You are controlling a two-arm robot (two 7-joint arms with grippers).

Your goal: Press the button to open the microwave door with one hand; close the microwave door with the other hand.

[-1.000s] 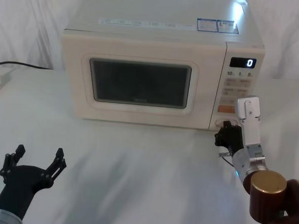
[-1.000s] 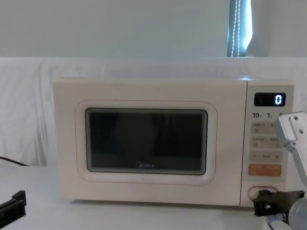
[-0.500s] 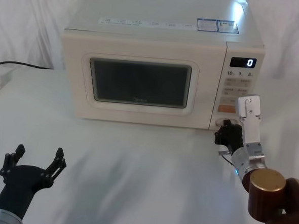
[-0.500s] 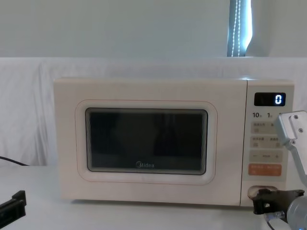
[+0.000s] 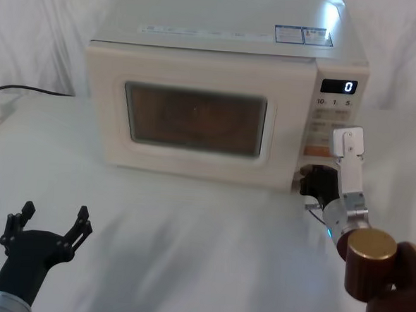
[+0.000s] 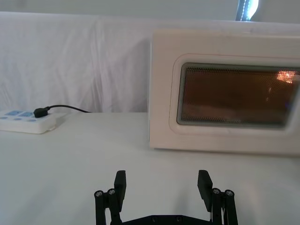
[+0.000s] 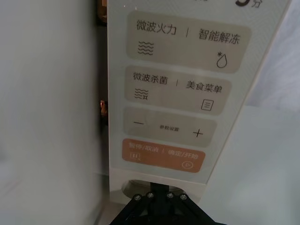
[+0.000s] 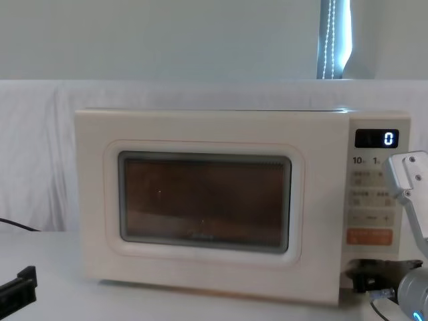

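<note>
- Nearest the robot, the left gripper waits low over the white table, jaws spread wide and holding nothing.
- Farther forward, the right gripper presses the release button beneath the control panel; its fingers are closed.
- Beyond, the microwave door stands slightly ajar, interior lit. Judged best: hold firm pressure straight in, then withdraw clear of the door's swing.

cream-white microwave door with an amber-lit window; control panel bears an orange button and white digit on black; both tools black, tabletop white.
</note>
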